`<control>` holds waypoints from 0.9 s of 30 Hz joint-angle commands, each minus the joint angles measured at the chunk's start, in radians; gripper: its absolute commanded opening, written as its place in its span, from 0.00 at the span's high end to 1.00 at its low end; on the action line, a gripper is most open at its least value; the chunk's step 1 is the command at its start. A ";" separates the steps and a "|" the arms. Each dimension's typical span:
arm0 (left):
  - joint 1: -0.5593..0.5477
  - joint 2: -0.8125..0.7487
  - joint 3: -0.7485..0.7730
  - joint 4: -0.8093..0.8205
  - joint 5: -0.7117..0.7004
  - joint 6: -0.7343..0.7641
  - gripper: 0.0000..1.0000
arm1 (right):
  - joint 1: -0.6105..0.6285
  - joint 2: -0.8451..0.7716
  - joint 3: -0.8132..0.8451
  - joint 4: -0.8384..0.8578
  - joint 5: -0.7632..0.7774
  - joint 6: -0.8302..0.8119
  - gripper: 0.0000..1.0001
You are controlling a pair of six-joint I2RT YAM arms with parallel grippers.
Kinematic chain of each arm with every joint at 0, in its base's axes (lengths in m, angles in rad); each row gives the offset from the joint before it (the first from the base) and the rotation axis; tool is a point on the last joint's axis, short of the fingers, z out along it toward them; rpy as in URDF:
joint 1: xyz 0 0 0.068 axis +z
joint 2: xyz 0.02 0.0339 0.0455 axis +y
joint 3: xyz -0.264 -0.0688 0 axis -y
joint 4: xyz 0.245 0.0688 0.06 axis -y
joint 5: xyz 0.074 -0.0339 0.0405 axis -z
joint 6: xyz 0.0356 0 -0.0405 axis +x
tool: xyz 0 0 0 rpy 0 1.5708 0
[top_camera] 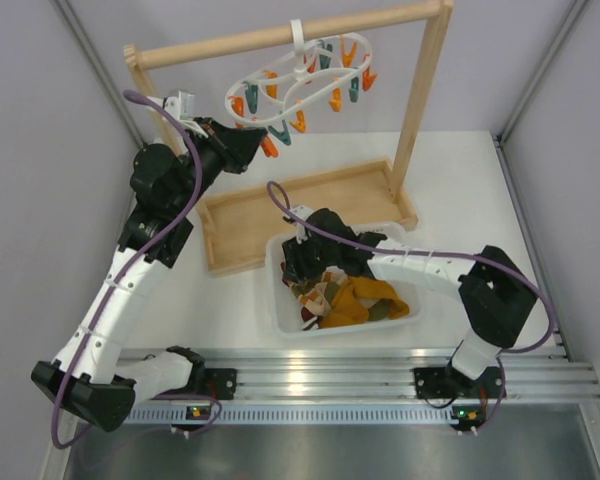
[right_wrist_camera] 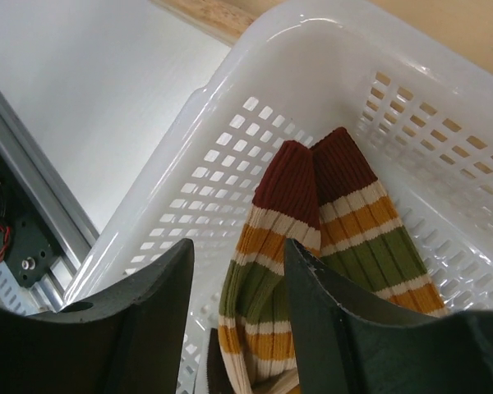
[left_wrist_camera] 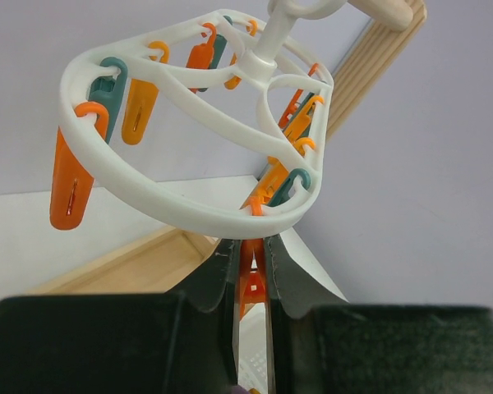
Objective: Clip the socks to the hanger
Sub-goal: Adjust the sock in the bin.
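Under the hanger (left_wrist_camera: pixel 172 212): pegs (left_wrist_camera: pixel 70 185) crowd both rings; left fingers (left_wrist_camera: pixel 218 279) fill the near edge, pinching an orange peg (left_wrist_camera: pixel 248 283).
Sides: wooden frame (top_camera: pixel 421 100) uprights flank it.
Inside the basket (right_wrist_camera: pixel 312 49): walls hem the parted right fingers (right_wrist_camera: pixel 329 304); striped socks (right_wrist_camera: pixel 345 213) lie beneath.
Right side: bare counter (top_camera: pixel 480 190).

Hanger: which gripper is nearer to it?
Left. Left gripper: jaws shut on an orange peg under the hanger rim. Right gripper: down in the white basket above striped socks, apart from the hanger.
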 commanded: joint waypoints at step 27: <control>0.004 -0.015 -0.039 0.052 0.000 -0.020 1.00 | 0.036 0.144 0.060 0.069 0.146 -0.003 0.70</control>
